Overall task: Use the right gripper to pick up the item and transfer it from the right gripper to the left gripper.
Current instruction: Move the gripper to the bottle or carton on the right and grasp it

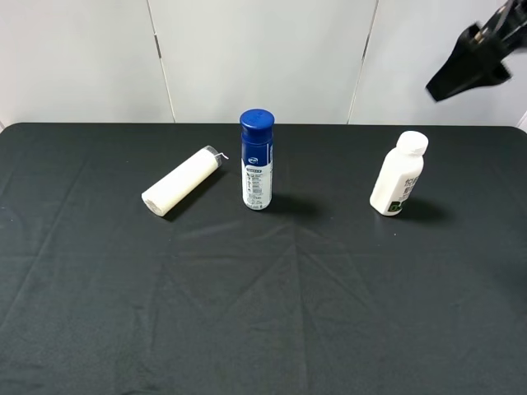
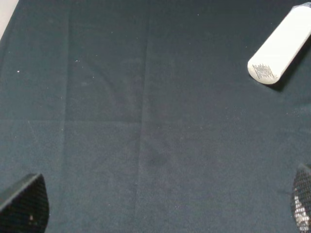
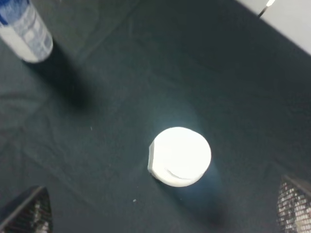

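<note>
The item, a small white bottle (image 1: 398,174) with a white screw cap and a green-and-black label, stands upright on the right part of the black cloth. In the right wrist view I see its cap (image 3: 180,156) from straight above. My right gripper (image 1: 469,70) hangs high above and behind it, blurred; its fingertips (image 3: 26,211) are spread wide, so it is open and empty (image 3: 160,208). My left gripper (image 2: 163,204) is open and empty over bare cloth; it is out of the exterior high view.
A blue-capped bottle (image 1: 256,160) stands upright at the centre and also shows in the right wrist view (image 3: 24,29). A cream-white tube (image 1: 183,180) lies on its side to its left and shows in the left wrist view (image 2: 282,46). A white wall backs the table.
</note>
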You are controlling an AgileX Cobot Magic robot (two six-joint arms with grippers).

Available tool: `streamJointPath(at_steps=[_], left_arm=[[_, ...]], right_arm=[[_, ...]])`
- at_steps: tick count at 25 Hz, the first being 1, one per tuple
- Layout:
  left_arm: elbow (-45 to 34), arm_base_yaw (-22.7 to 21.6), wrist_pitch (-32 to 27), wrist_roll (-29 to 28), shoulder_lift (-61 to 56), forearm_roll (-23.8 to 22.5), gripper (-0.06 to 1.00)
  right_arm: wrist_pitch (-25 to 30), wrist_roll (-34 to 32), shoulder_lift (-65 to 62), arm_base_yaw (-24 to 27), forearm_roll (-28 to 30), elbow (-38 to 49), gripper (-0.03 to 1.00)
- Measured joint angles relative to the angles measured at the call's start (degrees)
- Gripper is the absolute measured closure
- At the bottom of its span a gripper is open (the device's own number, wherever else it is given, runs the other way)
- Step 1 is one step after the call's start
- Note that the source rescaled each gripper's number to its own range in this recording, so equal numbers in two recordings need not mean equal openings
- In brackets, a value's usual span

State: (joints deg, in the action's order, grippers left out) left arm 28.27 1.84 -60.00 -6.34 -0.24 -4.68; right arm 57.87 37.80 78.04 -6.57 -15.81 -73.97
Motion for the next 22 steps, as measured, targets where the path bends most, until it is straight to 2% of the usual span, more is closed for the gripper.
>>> streamJointPath(at_steps=[9,22], left_arm=[[0.0,0.0,0.0,0.0,0.0,0.0,-0.05],[0.0,0.0,0.0,0.0,0.0,0.0,-0.05]], right_arm=[[-2.1,1.8,10.2,0.0,1.9,-0.1,-0.03],[-2.5,-2.0,21.1,0.0,7.1,-5.0,-0.03]])
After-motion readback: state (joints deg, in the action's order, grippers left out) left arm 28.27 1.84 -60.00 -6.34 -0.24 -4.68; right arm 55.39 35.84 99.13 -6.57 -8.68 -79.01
